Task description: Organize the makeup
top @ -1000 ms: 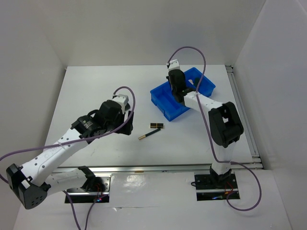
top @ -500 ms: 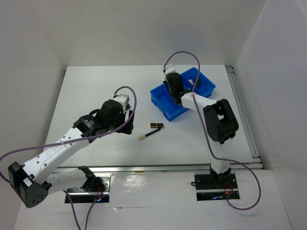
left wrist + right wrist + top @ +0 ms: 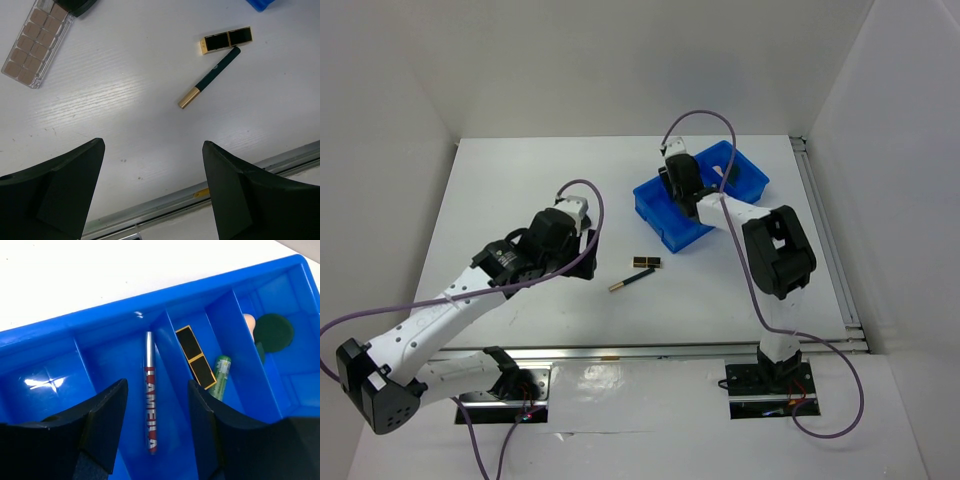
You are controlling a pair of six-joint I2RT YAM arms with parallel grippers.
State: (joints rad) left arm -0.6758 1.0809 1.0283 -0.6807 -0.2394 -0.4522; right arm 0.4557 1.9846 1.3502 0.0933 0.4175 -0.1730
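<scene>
White tabletop [image 3: 125, 100]. Left gripper [image 3: 152, 150] jaws wide, holding nothing; gold-black lipstick [image 3: 226, 40] and dark pencil [image 3: 210, 77] lie ahead of them. Right gripper [image 3: 156, 387] jaws parted, silver pencil [image 3: 149, 405] below them in blue tray [image 3: 100, 325].

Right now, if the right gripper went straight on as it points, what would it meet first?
Probably the silver pencil lying in a compartment of the blue tray, between the right gripper's fingers. Height above it is unclear, but nothing else shows in that line.
</scene>
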